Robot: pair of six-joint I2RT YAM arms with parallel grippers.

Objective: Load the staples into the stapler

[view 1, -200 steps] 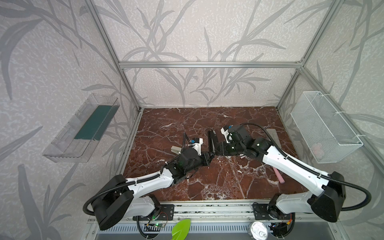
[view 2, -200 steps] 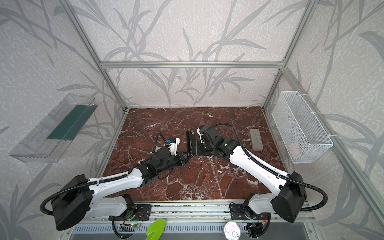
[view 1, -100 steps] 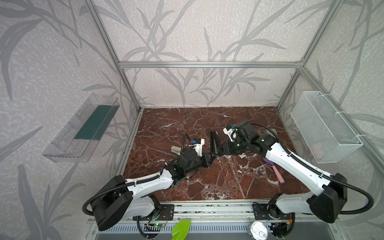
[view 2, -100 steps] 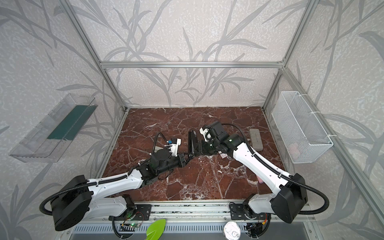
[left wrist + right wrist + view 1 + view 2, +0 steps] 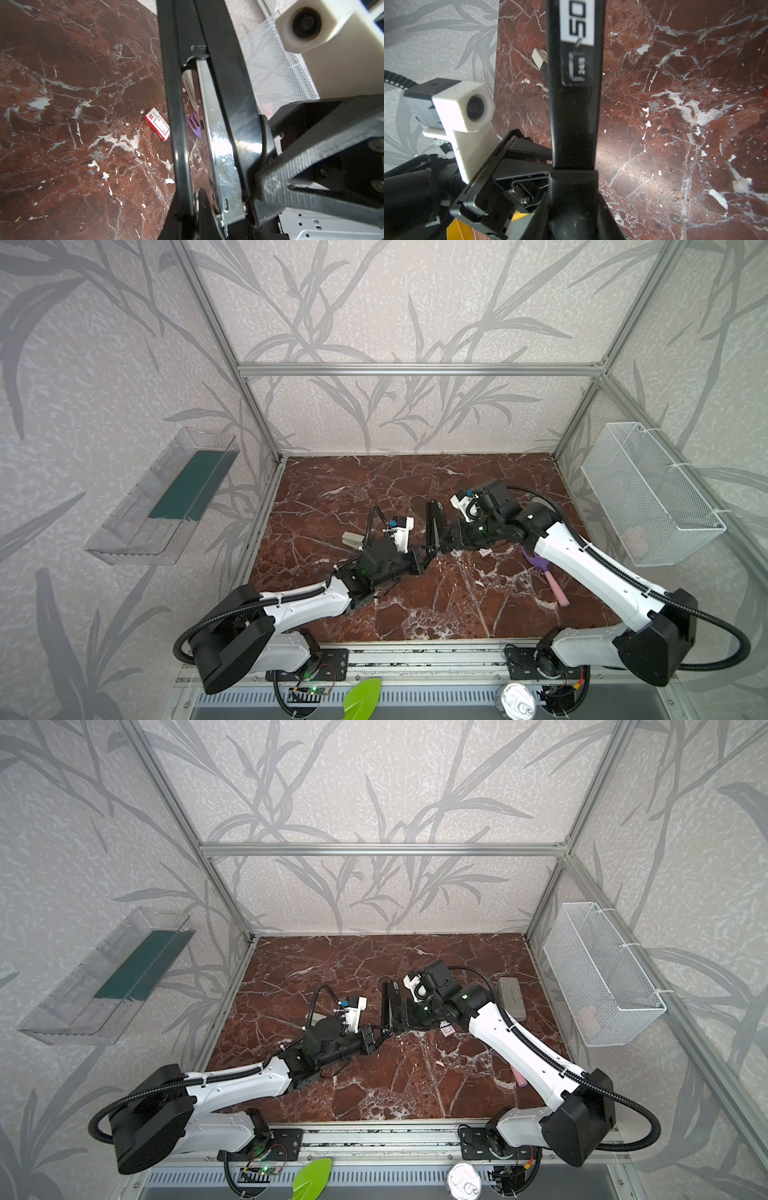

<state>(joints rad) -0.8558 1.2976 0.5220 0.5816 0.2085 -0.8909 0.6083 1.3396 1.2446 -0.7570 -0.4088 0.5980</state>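
Staples (image 5: 157, 126) loose on table (image 5: 62, 87) near R pincer (image 5: 448, 541); L pincer (image 5: 426, 556) & R both clamped on stapler (image 5: 435, 517).

Raised reach: left arm (image 5: 303, 605) and right arm (image 5: 582, 568) converge at centre; left tool (image 5: 422, 562) pinched nearly closed; right tool (image 5: 448, 540) clamped partway; tips just beside each other.

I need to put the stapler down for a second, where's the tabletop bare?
Bare marble tabletop: the back strip along the rear wall, and the front middle between both arms. Crowded: the centre, where the left claw and right claw grip the stapler, with the staples box close by; a pink-and-purple stick and grey block lie right, a beige piece left.
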